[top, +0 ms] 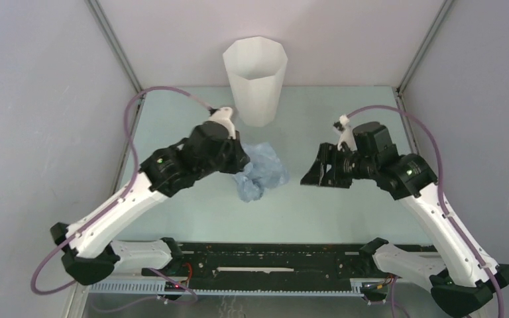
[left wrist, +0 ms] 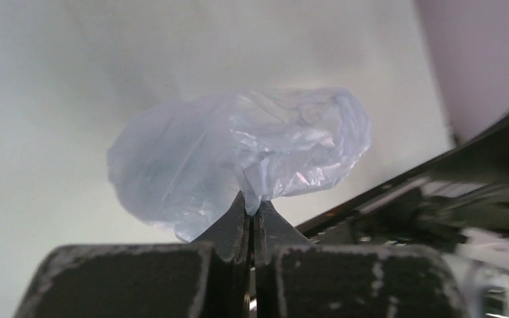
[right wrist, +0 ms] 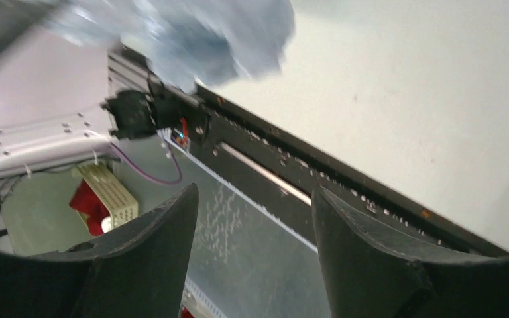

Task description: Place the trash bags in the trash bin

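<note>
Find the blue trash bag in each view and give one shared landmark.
Top external: trash bag centre, in front of the white bin.
Left wrist: trash bag centre, pinched by the shut left pincer.
Right wrist: trash bag top left, blurred.
Shared landmark: black base rail.

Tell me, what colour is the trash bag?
The trash bag is pale translucent blue, clearest in the left wrist view.
</note>
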Action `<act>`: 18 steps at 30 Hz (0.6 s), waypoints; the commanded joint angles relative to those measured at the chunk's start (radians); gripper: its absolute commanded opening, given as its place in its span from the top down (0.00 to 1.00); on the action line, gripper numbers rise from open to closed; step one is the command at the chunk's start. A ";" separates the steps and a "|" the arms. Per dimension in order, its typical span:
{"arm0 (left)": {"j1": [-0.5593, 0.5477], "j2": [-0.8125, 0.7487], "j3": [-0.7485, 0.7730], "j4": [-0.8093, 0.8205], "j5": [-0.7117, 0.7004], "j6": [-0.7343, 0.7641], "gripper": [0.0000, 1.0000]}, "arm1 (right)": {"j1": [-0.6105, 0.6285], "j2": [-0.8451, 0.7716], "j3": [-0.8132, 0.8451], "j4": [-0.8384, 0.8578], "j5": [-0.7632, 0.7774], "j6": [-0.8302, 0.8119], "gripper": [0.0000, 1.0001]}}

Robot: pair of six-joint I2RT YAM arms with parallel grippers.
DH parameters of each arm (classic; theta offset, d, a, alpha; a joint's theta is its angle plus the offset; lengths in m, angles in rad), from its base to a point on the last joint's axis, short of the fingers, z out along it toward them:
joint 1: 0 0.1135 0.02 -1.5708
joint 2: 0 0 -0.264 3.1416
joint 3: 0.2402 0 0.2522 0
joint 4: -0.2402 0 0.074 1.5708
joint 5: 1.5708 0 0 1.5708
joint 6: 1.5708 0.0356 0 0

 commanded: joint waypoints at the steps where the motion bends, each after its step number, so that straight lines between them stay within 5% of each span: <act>1: 0.104 -0.118 -0.113 0.174 0.256 -0.242 1.00 | 0.065 -0.065 -0.171 0.087 -0.021 0.105 0.26; 12: 0.159 -0.225 -0.332 0.480 0.417 -0.470 1.00 | 0.050 -0.164 -0.502 0.598 -0.002 0.744 0.20; 18: 0.160 -0.235 -0.368 0.540 0.434 -0.495 1.00 | -0.089 -0.167 -0.567 0.624 -0.026 0.702 0.16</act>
